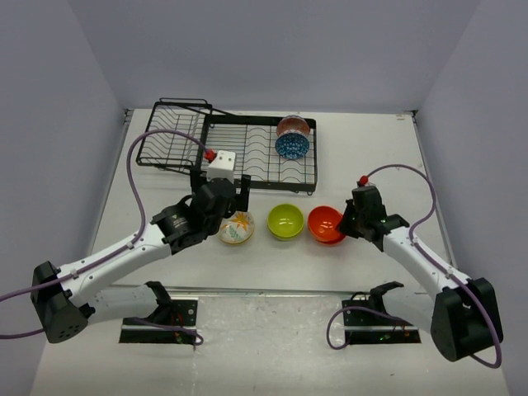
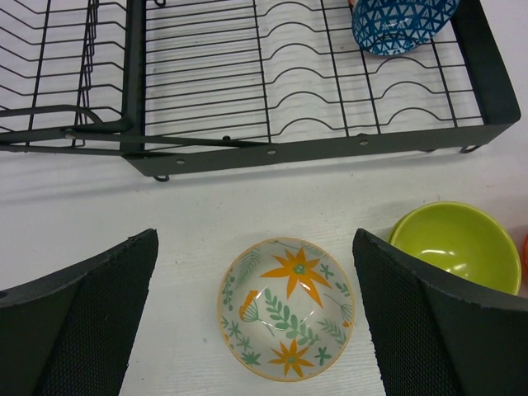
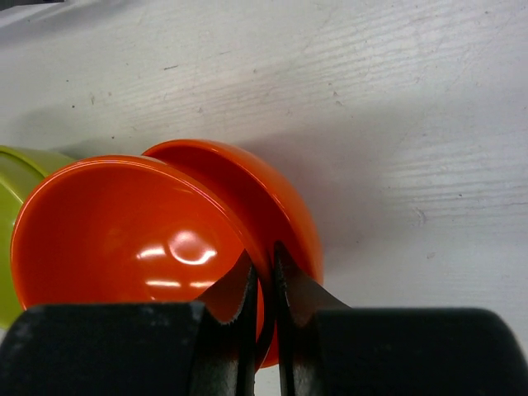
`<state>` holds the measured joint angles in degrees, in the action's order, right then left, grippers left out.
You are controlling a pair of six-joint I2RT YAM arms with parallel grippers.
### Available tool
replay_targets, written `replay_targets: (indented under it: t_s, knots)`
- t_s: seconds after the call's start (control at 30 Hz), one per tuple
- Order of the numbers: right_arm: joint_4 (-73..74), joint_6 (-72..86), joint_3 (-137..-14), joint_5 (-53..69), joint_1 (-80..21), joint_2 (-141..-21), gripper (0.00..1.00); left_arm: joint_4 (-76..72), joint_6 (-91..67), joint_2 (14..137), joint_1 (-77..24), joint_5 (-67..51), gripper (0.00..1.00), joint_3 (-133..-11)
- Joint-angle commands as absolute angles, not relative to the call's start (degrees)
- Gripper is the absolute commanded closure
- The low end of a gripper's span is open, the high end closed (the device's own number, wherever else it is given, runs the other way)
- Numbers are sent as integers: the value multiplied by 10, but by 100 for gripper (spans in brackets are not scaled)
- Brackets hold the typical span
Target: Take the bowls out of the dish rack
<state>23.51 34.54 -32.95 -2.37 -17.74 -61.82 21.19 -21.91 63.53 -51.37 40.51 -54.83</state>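
The black wire dish rack point(image 1: 247, 153) stands at the back of the table and still holds a blue patterned bowl point(image 1: 292, 146) on edge, with a pinkish-brown bowl point(image 1: 293, 126) behind it. Bowls sit in a row on the table in front: floral cream point(image 1: 237, 228), lime green point(image 1: 285, 221), and two orange-red point(image 1: 325, 224), one in the other. My left gripper point(image 2: 256, 239) hangs open above the floral bowl point(image 2: 286, 307), one finger on either side and touching nothing. My right gripper point(image 3: 264, 256) is shut on the right rim of the upper orange-red bowl point(image 3: 124, 239), one finger inside and one outside.
The rack's front rail point(image 2: 330, 148) runs just beyond the floral bowl. The lime green bowl point(image 2: 454, 243) lies close to my left gripper's right finger and stands just left of the orange-red bowls. Side walls enclose the table.
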Motion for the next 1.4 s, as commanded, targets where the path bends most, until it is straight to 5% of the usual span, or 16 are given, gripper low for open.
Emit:
replay_targets:
  t_s: [0.0, 0.87, 1.37]
  knots:
    - [212, 350, -359, -39, -184, -638, 93, 184, -215, 621, -509, 414, 0, -536]
    - [281, 345, -373, -98, -182, -579, 93, 248, -236, 560, -504, 441, 0, -532]
    - [243, 338, -410, -45, -185, -666, 93, 244, -230, 557, -504, 439, 0, -514]
